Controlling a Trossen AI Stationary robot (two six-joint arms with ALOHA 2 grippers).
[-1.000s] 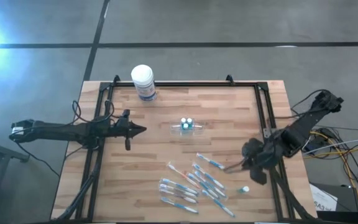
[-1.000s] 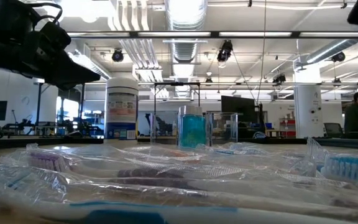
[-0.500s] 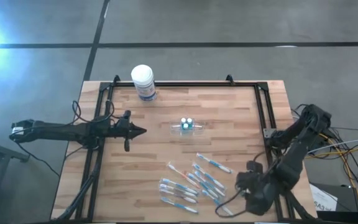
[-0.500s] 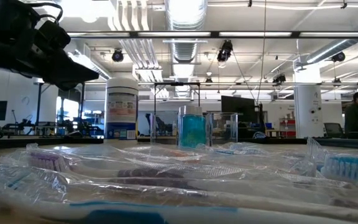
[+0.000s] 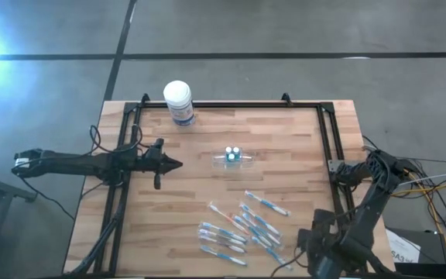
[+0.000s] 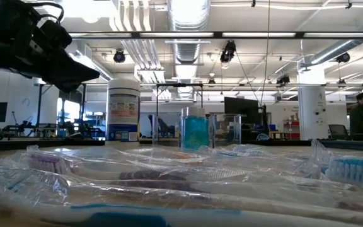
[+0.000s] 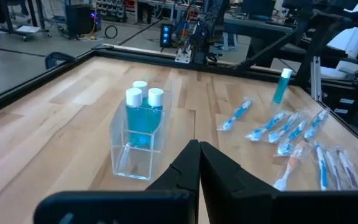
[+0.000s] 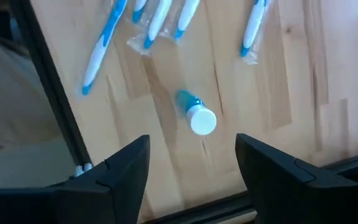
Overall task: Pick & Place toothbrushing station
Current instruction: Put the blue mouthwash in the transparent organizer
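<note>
- The right arm folds back over the table's near right corner, elbow out past the frame rail, wrist bent down so the right gripper (image 8: 191, 163) hangs low above the wood.
- Its two fingers (image 8: 120, 171) are spread wide and carry nothing; neither touches anything.
- Just ahead of the gap between those fingers stands a small blue bottle with a white cap (image 8: 196, 115), upright on the boards and apart from both fingers.
- Beyond the bottle, farther from this claw, lie the wrapped blue-and-white toothbrushes (image 5: 238, 229), scattered in a loose group on the near half of the table.
- The left arm reaches in level from the table's left edge, stretched almost straight; the left gripper (image 5: 173, 163) is held above the wood with its fingers pressed together, gripping nothing.
- Straight ahead of the left claw, near but not touching, stands a small clear plastic cup (image 7: 139, 144) holding three blue white-capped bottles (image 7: 143, 112), upright.
- Past the cup and to one side, well apart from the left claw, stands a white-lidded tub (image 5: 178, 101) at the far edge.
</note>
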